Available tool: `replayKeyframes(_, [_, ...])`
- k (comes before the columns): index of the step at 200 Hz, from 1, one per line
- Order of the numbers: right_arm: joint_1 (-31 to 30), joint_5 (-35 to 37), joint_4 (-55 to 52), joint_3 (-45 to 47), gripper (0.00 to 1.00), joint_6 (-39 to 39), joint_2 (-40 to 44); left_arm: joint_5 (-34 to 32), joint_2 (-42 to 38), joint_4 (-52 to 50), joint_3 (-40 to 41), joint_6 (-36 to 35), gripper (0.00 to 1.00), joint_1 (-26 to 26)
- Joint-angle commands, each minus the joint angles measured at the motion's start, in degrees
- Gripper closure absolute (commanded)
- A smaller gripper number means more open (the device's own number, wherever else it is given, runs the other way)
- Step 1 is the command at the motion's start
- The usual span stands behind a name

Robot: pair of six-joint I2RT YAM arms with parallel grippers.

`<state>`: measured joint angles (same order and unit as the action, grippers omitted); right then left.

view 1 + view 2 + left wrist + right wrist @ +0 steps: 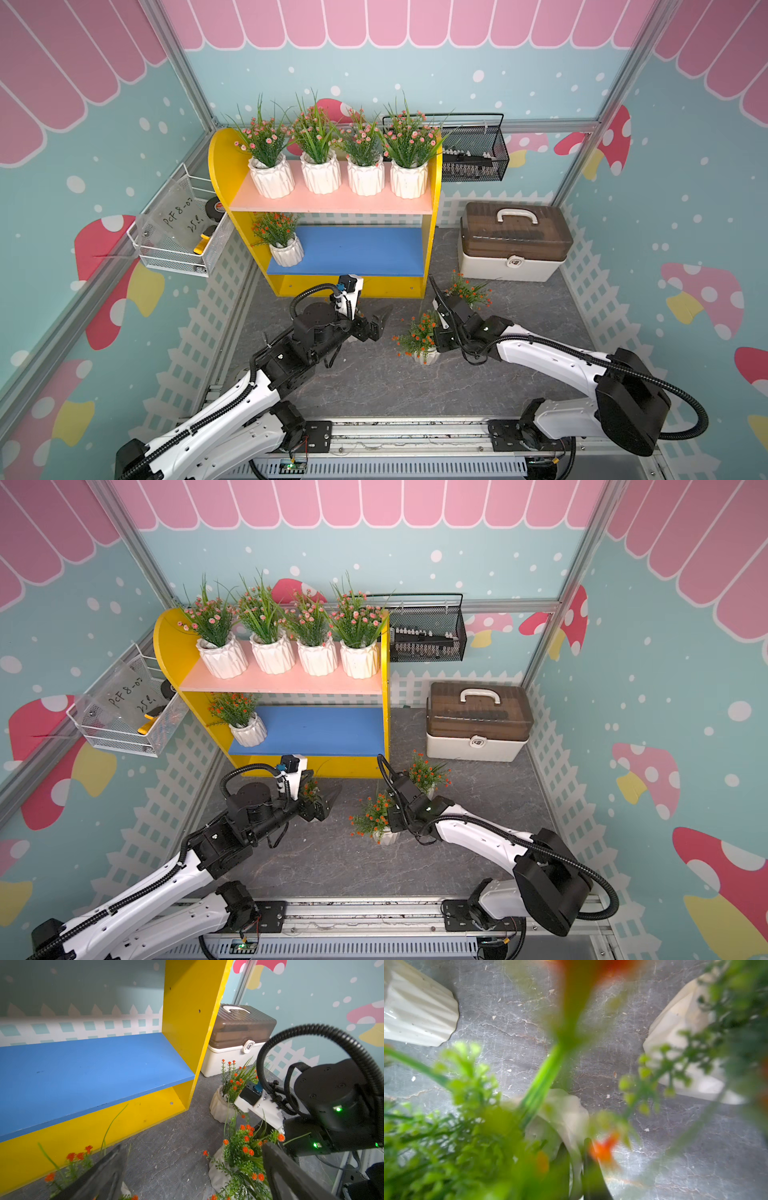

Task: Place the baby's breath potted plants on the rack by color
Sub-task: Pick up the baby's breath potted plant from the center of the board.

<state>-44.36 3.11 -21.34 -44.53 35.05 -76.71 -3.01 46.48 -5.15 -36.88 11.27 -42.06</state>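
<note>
Even, bright light; top views bend at the edges. In the right wrist view close leaves blur; the floor shows glare.

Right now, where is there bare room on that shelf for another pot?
Blue board: bare from the lone orange plant at its left end to the right yellow panel. Pink board: full, four pink plants in a row. Floor in front: crowded with three more orange plants.

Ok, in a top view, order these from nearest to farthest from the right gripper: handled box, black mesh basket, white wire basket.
From right gripper:
1. handled box: floor, back right.
2. black mesh basket: back wall.
3. white wire basket: left wall.
</note>
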Motion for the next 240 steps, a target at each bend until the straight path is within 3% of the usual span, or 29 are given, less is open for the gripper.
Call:
replayKeyframes(1, [-0.3,-0.9,-2.1,0.7,0.97,-0.5,-1.3,-0.8,-0.2,1.8,1.7,-1.7,0.01,-1.1])
replayKeyframes(130, [7.4,-10.8,-10.7,-7.3,1.0,-5.2,14.7,2.1,-0.1,13.1,10.2,-5.1,0.01,-4.3])
replayKeyframes(182, [8.4,-10.8,-16.5,-14.8,1.0,-9.0,15.9,4.6,2.5,18.1,13.0,-7.7,0.01,-5.1])
replayKeyframes(240, [8.5,-12.8,-16.0,-16.7,1.0,-10.0,13.0,9.2,9.4,26.1,13.0,-11.3,0.01,-8.6])
